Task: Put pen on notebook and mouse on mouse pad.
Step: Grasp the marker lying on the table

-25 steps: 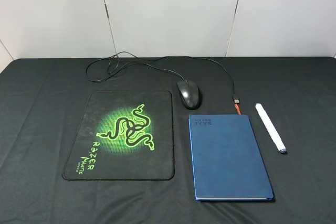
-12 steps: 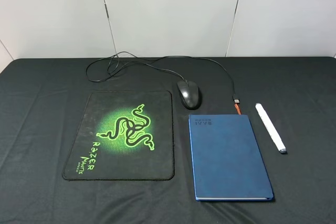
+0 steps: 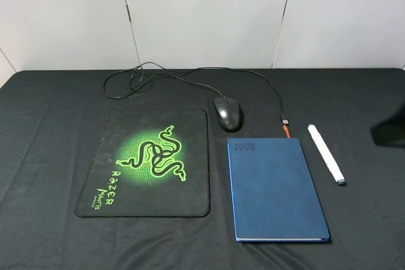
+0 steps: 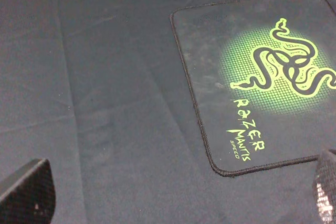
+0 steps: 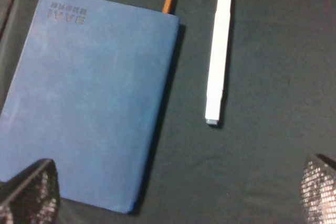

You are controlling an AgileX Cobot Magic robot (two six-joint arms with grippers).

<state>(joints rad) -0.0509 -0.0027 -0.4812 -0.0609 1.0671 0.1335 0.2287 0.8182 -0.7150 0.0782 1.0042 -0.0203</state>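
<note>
A: Any writing to read?
B: The pad [image 3: 145, 162] has a green three-snake logo [image 3: 155, 153], with "Razer Mantis Speed" in green toward its near left corner. The notebook [image 3: 275, 188] has embossed letters by its far short edge, but I can't read them for sure.
A: Where's the pen [image 3: 326, 154]?
B: On the black cloth [image 3: 50, 131], just right of the notebook, not touching it. Its long axis runs almost along the notebook's long edge, slanting from far-left to near-right, dark tip at the near end.
A: And the mouse [image 3: 228, 113]?
B: On the cloth, off the pad, beside its far right corner. It points away from the camera. Its cable [image 3: 158, 71] leaves the far end, loops left, then arcs back to a dark plug [image 3: 286, 128] at the notebook's far edge.
A: Grippers?
B: The left gripper [image 4: 176, 192] hangs off to the near left of the pad, fingers spread wide, empty. The right gripper [image 5: 173, 190] hangs to the right of notebook and pen, equally spread, holding nothing.
</note>
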